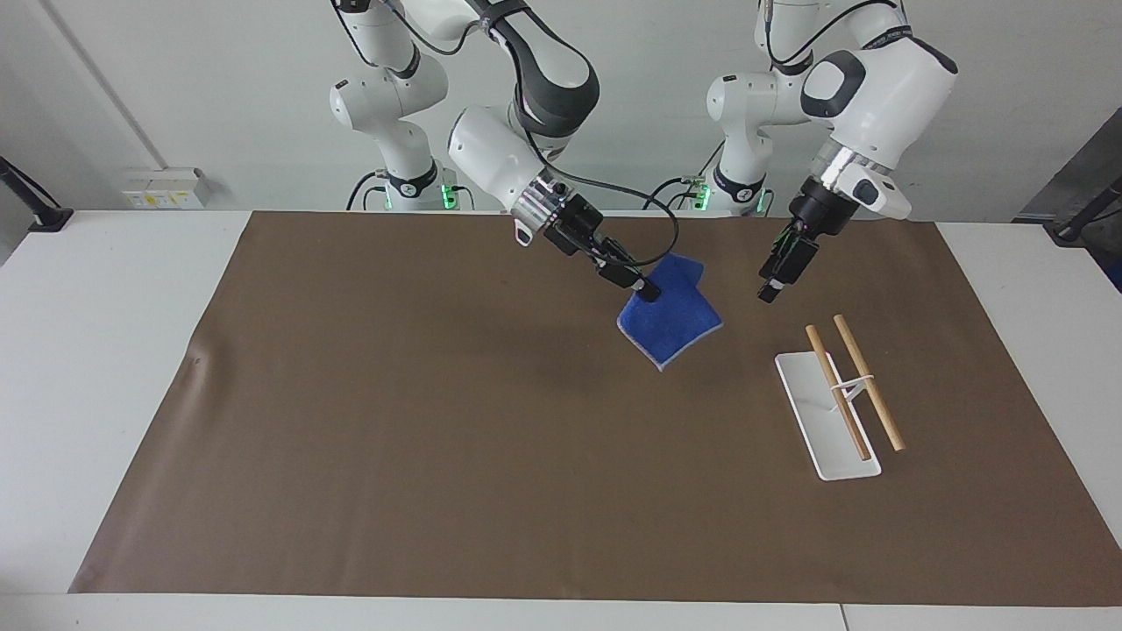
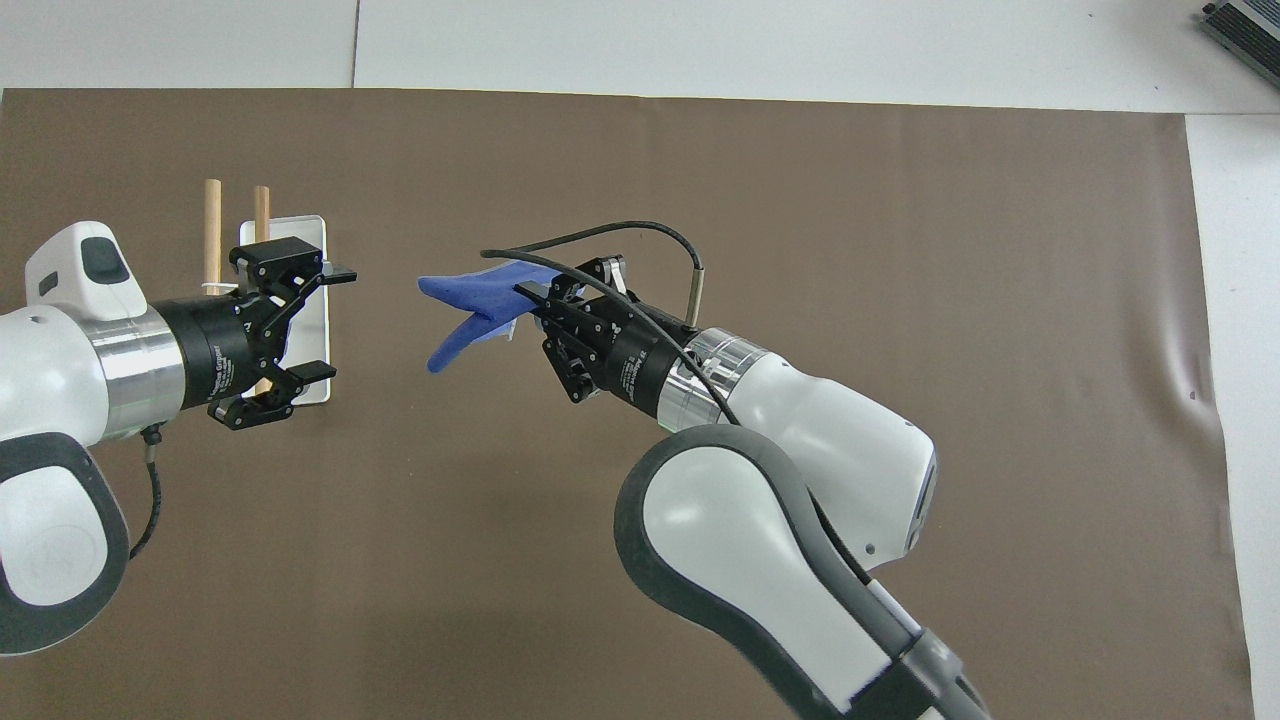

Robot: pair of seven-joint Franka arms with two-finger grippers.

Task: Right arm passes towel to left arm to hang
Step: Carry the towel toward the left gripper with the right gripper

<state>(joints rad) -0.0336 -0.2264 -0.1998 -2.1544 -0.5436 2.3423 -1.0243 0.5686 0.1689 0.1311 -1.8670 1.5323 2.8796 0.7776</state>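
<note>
My right gripper [image 1: 647,291] [image 2: 525,293] is shut on the blue towel [image 1: 671,317], which hangs from it in the air over the middle of the brown mat; the towel also shows in the overhead view [image 2: 475,300]. My left gripper [image 1: 769,293] [image 2: 335,322] is open and empty in the air, a short gap from the towel, between it and the rack. The rack has a white base [image 1: 824,421] [image 2: 310,240] and two wooden rods [image 1: 868,386] [image 2: 212,225], toward the left arm's end.
The brown mat [image 1: 394,421] covers most of the white table [image 1: 88,350]. Part of a dark device [image 2: 1245,30] sits on the table at the corner farthest from the robots, toward the right arm's end.
</note>
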